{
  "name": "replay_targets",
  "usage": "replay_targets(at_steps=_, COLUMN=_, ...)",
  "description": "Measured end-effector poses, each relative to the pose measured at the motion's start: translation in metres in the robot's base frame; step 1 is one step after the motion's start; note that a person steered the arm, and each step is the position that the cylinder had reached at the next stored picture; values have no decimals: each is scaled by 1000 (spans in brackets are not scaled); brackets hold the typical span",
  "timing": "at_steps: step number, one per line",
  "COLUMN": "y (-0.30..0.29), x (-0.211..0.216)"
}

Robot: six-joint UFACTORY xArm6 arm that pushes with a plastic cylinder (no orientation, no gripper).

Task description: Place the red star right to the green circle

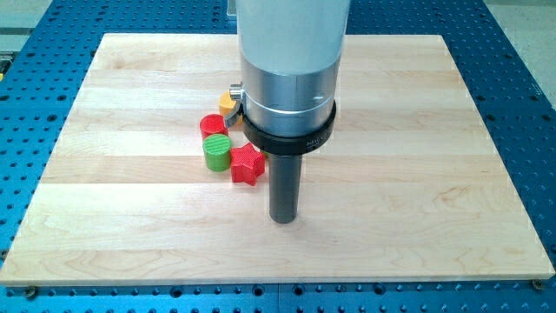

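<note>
Camera view: a pale wooden desk point(130, 226) lies on a blue perforated base point(26, 104) that shows around its edges. The arm point(291, 52) comes down from the view's top, a wide grey and silver cylinder ending in a black ring, below which the dark rod reaches the desk. My tip point(283, 220) rests on the wood just below and to the view's right of the block cluster, close to the red star point(247, 164) but with a small gap between them as far as the view shows.

At least 5 blocks sit together a little left of the desk's centre. The green circle point(216, 152) stands upright with its round face up. The red star lies immediately to its right in the view, touching or nearly touching it, and slightly lower. A red circle point(213, 127) sits just above the green circle, touching it or almost so. Above and to the right of that, an orange block point(229, 103) is partly hidden behind the arm's black ring; its shape cannot be made out, and a small pale piece shows on top of it.

There is no pincer on this arm, only the rod, so no apart or together state applies.
</note>
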State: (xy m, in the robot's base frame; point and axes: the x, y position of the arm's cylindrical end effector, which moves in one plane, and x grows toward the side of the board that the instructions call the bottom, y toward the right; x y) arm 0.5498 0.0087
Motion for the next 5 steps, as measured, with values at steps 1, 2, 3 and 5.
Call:
replay_targets(at_steps=1, y=-2, x=-24)
replay_targets(at_steps=2, y=-3, x=-23)
replay_targets(at_steps=3, y=-17, x=-22)
replay_targets(at_steps=5, y=-27, x=-51)
